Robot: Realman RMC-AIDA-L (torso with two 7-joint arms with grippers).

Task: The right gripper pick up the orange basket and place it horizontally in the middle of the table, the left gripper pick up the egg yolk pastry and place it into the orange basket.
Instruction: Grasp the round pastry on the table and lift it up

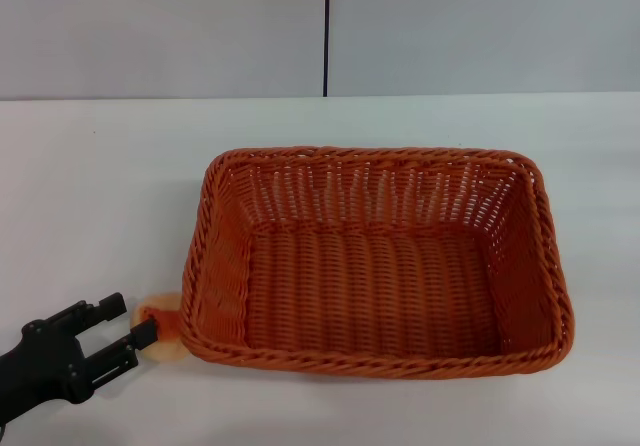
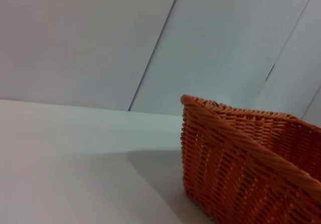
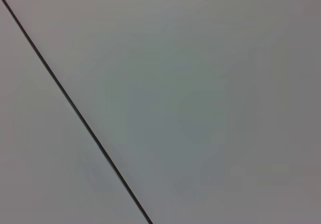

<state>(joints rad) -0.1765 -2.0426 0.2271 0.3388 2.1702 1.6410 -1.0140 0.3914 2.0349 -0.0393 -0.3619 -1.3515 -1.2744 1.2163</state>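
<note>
The orange basket [image 1: 375,261] lies flat, lengthwise across the middle of the table [image 1: 100,196], and nothing shows inside it. Its corner also fills the lower right of the left wrist view as woven basket wall [image 2: 241,174]. The egg yolk pastry [image 1: 166,346] sits on the table against the outside of the basket's near left corner, partly covered by a fingertip. My left gripper [image 1: 130,321] is low at the near left, open, one fingertip [image 1: 147,334] overlapping the pastry and the other [image 1: 111,307] to its left. The right gripper is out of view.
A light grey wall [image 1: 160,26] with a dark vertical seam [image 1: 326,26] runs behind the table. The right wrist view shows only grey wall panel [image 3: 200,108] crossed by a dark seam [image 3: 75,108]. White tabletop stretches to the left of the basket.
</note>
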